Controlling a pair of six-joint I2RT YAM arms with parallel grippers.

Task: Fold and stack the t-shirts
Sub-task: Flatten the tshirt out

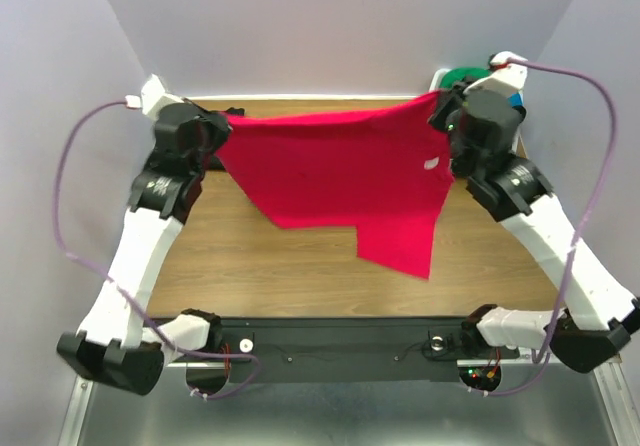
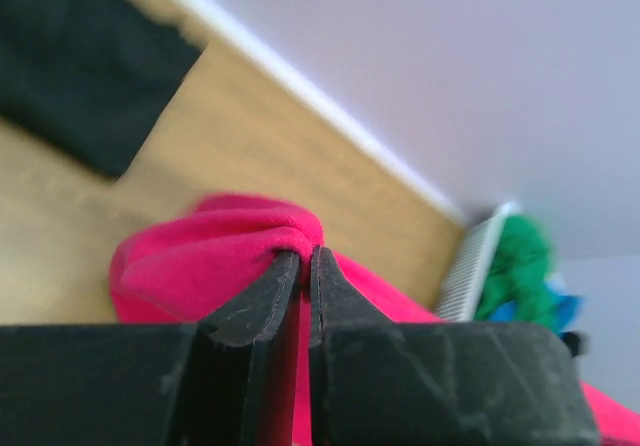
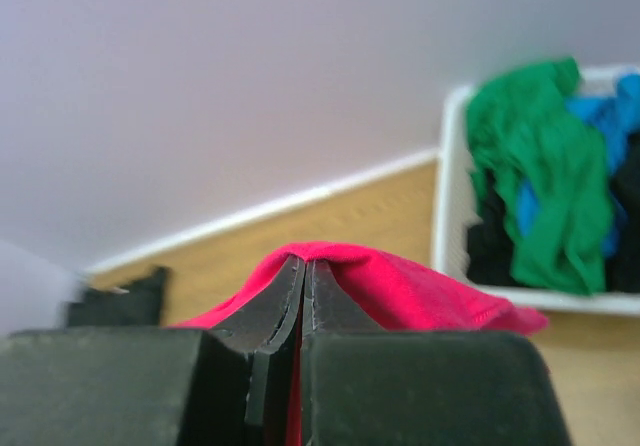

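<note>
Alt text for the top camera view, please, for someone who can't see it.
The left gripper and right gripper hold a pinkish-red t-shirt stretched between them over the wooden table, each pinching an upper corner. A small white tag shows near the shirt's right edge.

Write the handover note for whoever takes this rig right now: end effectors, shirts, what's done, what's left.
Left end effector: shut on a bunched edge of the large pinkish-red cloth t-shirt.
Right end effector: shut on its opposite edge; the shirt hangs spread between them above the wooden table.
Black cloth shirt: lies on the table's far left; folded or not, cannot tell.
Green shirt, blue shirt and second black shirt: heaped in the white plastic basket.
Done: red shirt up and spread.
To do: lay it down, fold, stack, then the basket's shirts.
</note>
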